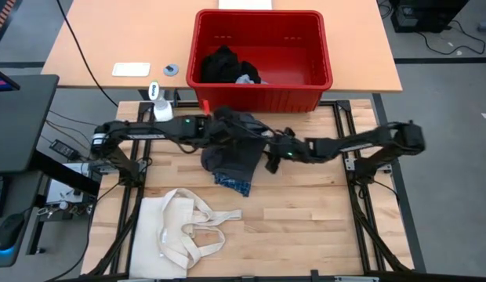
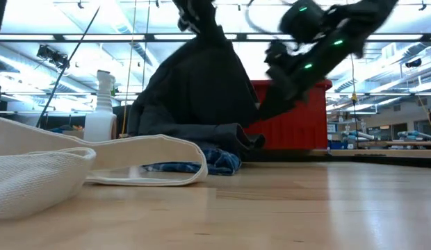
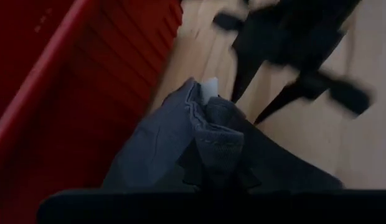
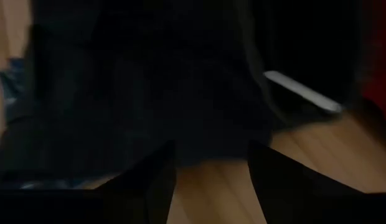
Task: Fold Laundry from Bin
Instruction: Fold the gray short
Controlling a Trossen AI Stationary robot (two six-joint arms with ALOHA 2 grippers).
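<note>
A dark grey garment (image 1: 231, 153) hangs from my left gripper (image 1: 222, 124), which is shut on it just in front of the red bin (image 1: 259, 86). The garment's lower part (image 2: 194, 132) lies heaped on the table over a blue plaid piece (image 1: 235, 186). My right gripper (image 4: 211, 186) is open to the right of the garment and a little above the table. Only bare wood shows between its fingers, with the dark cloth just ahead of them. In the bin lie a black piece (image 1: 223, 64) and a small light grey piece (image 1: 244, 79). My left gripper pinches a bunched, stitched edge of the dark grey garment (image 3: 211, 146), several layers gathered together, near a white label (image 3: 209, 87). The fingers slant downward from the table's left. The garment hangs below them like a tent, and its lower end (image 2: 201, 135) rests on the table.
A cream tote bag (image 1: 184, 231) with long handles lies at the near left of the table. A white spray bottle (image 1: 161, 106) stands at the far left beside the bin. Bare wood (image 1: 306, 211) shows at the near right.
</note>
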